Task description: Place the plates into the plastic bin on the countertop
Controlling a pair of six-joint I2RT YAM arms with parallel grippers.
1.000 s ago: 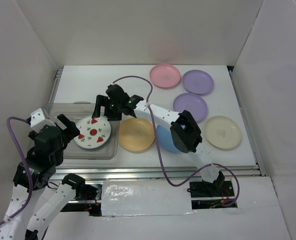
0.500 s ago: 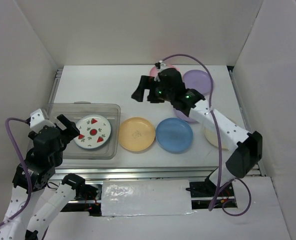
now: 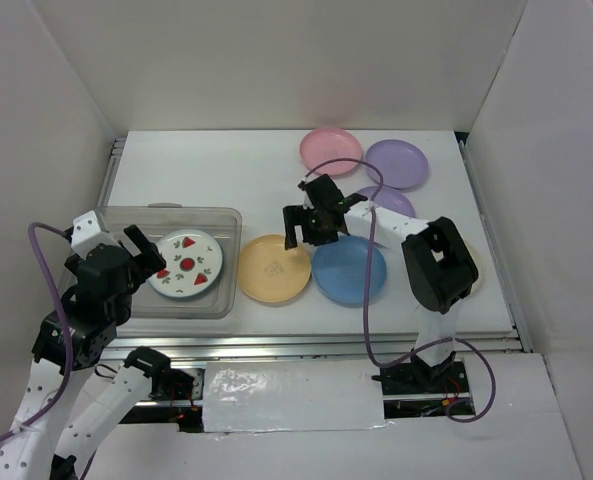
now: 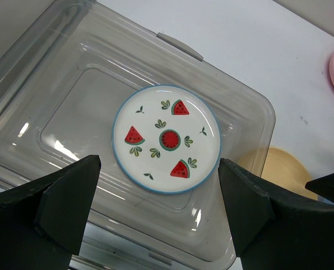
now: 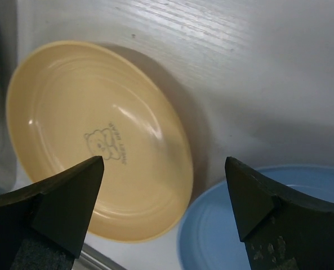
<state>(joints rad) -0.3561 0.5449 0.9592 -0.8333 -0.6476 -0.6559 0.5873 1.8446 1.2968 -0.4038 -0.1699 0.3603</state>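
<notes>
Right end effector (image 3: pixel 309 228) hangs low over the white table (image 3: pixel 196 170), black jaws spread wide, nothing held. Beneath it lie the yellow-orange plate (image 5: pixel 99 140) and the blue plate (image 5: pixel 223 230), edge to edge. The yellow one is a smooth, glossy, shallow dish with a faint bear print at its centre.

Left end effector (image 4: pixel 158 202) hovers above the plastic bin (image 4: pixel 43 84), equally wide open and empty. The bin is a clear rectangular tub with rounded corners and a ridged floor. One plate sits flat inside it, toward the right end: a white plate with watermelon slices (image 4: pixel 165 139) and a thin blue rim.

Pink plate (image 3: pixel 330 151) and two purple plates (image 3: pixel 396 163) (image 3: pixel 391 203) rest toward the back of the table.
</notes>
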